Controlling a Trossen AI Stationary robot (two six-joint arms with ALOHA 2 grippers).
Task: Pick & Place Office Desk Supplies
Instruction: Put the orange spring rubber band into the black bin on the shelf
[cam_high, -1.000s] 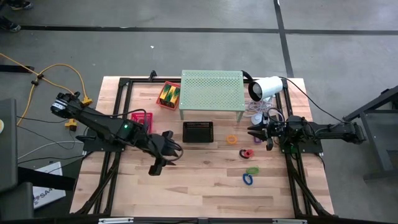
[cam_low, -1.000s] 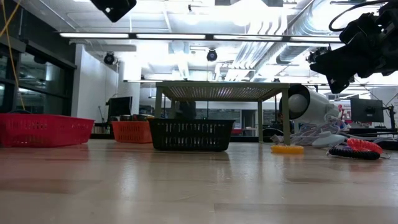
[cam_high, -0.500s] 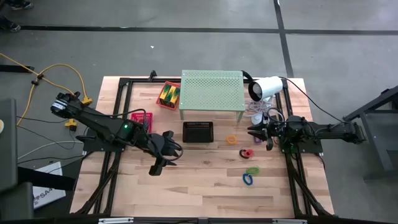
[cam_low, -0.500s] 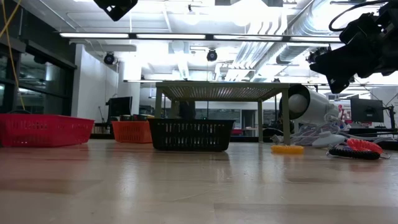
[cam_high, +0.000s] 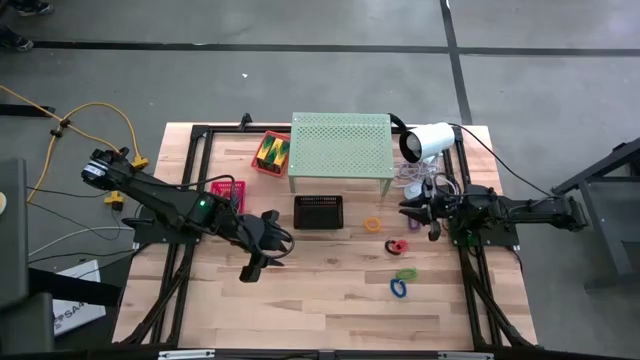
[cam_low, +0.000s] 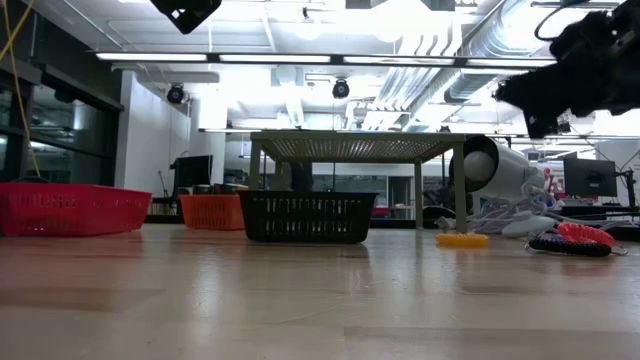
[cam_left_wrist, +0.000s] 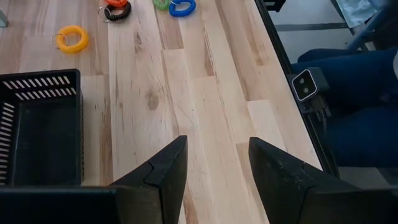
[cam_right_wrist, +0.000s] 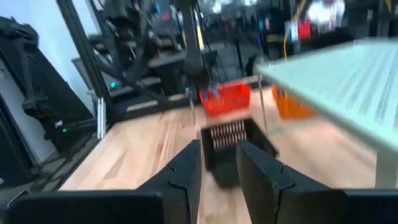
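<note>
Right pincer (cam_high: 408, 211), coiled orange loop (cam_high: 372, 224)

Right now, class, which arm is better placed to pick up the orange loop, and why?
The right arm. Its gripper hangs just beside the orange loop, fingers open. The left gripper sits farther off, past the black basket.

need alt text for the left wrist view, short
The left gripper, open and empty, hangs over bare wooden table. A black basket sits beside it; farther off lie an orange loop, a red loop over a black coil, and green and blue loops.
</note>
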